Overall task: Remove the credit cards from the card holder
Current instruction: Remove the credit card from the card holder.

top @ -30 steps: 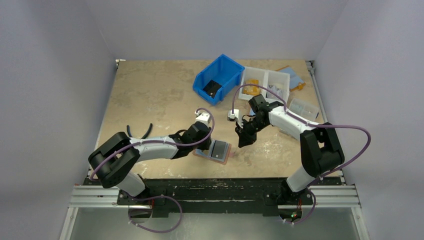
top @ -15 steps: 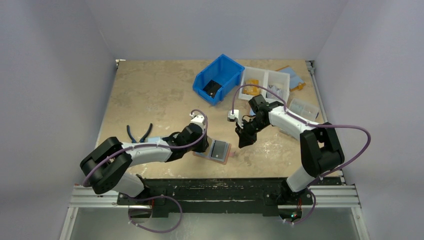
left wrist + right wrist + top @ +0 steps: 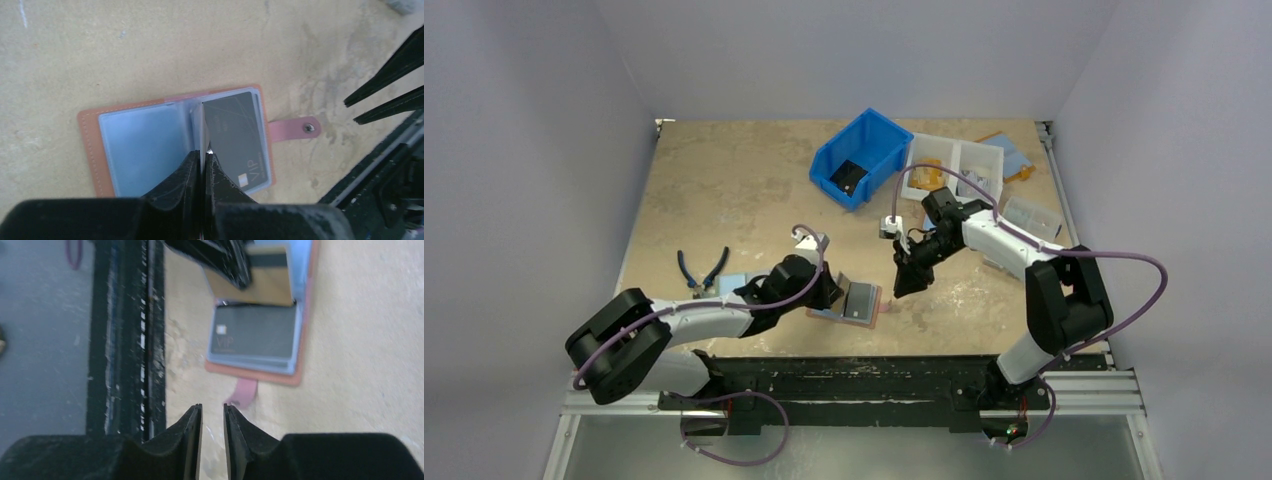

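Note:
The card holder (image 3: 865, 303) lies open near the table's front edge: salmon-brown leather (image 3: 89, 150), light-blue lining, snap tab (image 3: 292, 129) out to the right. A dark-grey VIP card (image 3: 235, 135) sits in its right side. My left gripper (image 3: 202, 154) is shut on a thin card (image 3: 202, 125) standing edge-on over the fold. In the right wrist view this card is tan with a black stripe (image 3: 267, 286). My right gripper (image 3: 212, 407) is slightly open and empty, hovering just right of the tab (image 3: 243, 391). In the top view it (image 3: 904, 285) is beside the holder.
Blue-handled pliers (image 3: 702, 268) and a light-blue card (image 3: 729, 285) lie behind the left arm. A blue bin (image 3: 861, 157), a white divided tray (image 3: 954, 168), a blue-lined folder (image 3: 1006, 152) and a clear box (image 3: 1029, 215) stand at the back right. A black rail (image 3: 854, 375) runs along the near edge.
My left arm has drawn back to the left, and the tan card now stands tilted up out of the holder in its grip. The right gripper has hardly moved.

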`<action>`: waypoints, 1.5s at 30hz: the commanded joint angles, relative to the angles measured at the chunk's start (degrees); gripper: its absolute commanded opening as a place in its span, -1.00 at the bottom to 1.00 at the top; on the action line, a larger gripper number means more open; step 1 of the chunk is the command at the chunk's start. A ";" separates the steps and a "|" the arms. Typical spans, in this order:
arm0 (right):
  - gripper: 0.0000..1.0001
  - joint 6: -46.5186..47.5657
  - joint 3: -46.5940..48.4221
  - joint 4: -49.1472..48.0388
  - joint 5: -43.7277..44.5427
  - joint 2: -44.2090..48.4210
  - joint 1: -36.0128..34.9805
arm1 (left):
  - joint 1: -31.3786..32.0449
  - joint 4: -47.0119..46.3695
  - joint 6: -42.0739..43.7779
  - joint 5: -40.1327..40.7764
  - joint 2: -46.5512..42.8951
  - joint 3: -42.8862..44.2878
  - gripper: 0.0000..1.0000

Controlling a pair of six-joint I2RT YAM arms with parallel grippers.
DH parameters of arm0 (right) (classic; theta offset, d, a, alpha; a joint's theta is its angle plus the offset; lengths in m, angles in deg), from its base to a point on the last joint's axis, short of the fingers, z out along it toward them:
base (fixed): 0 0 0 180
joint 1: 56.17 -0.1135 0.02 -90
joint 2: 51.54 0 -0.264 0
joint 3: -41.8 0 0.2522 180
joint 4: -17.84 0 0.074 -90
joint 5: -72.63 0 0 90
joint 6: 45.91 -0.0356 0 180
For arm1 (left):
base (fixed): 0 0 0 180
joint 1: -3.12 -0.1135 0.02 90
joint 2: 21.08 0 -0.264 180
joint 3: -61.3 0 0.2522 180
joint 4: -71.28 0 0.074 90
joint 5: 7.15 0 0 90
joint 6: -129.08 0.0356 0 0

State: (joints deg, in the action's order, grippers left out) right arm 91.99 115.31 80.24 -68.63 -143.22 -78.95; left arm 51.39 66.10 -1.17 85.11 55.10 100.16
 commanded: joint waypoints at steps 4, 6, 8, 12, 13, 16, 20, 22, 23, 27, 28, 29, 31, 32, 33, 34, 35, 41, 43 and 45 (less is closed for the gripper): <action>-0.28 -0.82 1.63 1.33 -17.90 1.63 0.20 | -0.37 -28.18 -10.09 -6.50 -0.91 -5.27 -1.00; -0.24 -5.53 0.43 -2.51 -19.13 1.74 0.21 | -0.30 -33.85 -11.62 -6.48 -0.19 -5.98 -1.00; -0.24 -12.63 -1.40 -8.49 -18.76 2.28 0.20 | -0.28 -37.92 -12.77 -6.14 0.65 -6.32 -1.00; -0.23 -31.64 -6.97 -26.45 -16.92 4.25 1.72 | -0.27 -45.96 -15.03 -5.58 3.12 -6.79 -1.00; -0.23 -35.70 -8.46 -30.84 -17.65 4.57 2.55 | -0.24 -48.10 -15.70 -5.45 4.15 -7.05 -1.00; -0.21 -44.87 -11.88 -39.61 -21.07 4.60 5.09 | -0.07 -54.35 -18.18 -5.70 7.77 -7.48 -1.00; -0.21 -47.10 -12.60 -41.50 -25.36 3.24 5.74 | 0.84 -63.30 -21.15 -6.17 13.73 -7.77 -1.00; -0.21 -47.39 -12.60 -41.89 -26.80 2.49 5.76 | 1.14 -67.54 -22.60 -6.51 16.71 -7.86 -1.00; -0.21 -47.44 -12.70 -41.96 -27.09 2.08 5.79 | 1.20 -69.56 -23.27 -6.56 18.12 -7.94 -1.00; -0.23 -49.82 -12.87 -43.08 -26.10 0.10 5.82 | 1.44 -74.58 -24.69 -6.77 21.80 -8.05 -1.00; -0.23 -49.84 -12.90 -43.01 -25.30 -0.14 5.82 | 1.42 -74.18 -24.67 -6.68 21.85 -7.98 -1.00; -0.24 -49.83 -12.86 -42.94 -24.56 -0.20 5.84 | 1.43 -73.51 -24.50 -6.32 21.71 -8.01 -1.00; -0.23 -49.91 -12.83 -42.77 -23.37 0.14 5.99 | 1.39 -72.85 -23.91 -5.70 21.33 -8.30 -1.00; -0.23 -49.92 -12.91 -42.78 -23.28 0.45 6.06 | 1.39 -72.39 -23.78 -5.31 21.17 -8.46 -1.00; -0.22 -49.84 -12.96 -42.79 -23.27 0.54 6.16 | 1.39 -72.19 -23.78 -4.99 21.12 -8.62 -1.00; -0.21 -49.80 -12.92 -42.84 -23.33 0.56 6.26 | 1.45 -72.06 -23.80 -4.69 21.16 -8.58 -1.00; -0.19 -49.66 -12.86 -42.72 -23.16 0.58 6.26 | 1.47 -71.95 -23.86 -4.44 21.24 -8.71 -1.00; -0.09 -50.09 -13.03 -42.62 -22.64 -0.58 6.35 | 2.12 -73.73 -24.37 -3.27 21.90 -8.52 -1.00; -0.08 -50.23 -13.06 -42.60 -22.46 -0.76 6.36 | 2.38 -73.70 -24.28 -2.94 21.67 -8.46 -1.00; -0.07 -50.50 -13.12 -42.74 -22.22 -0.70 6.38 | 2.49 -73.48 -24.22 -2.80 21.43 -8.32 -1.00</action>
State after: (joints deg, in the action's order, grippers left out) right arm 42.28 102.46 39.19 -91.45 -143.53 -72.85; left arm 53.35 3.24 -24.42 80.98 77.22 91.53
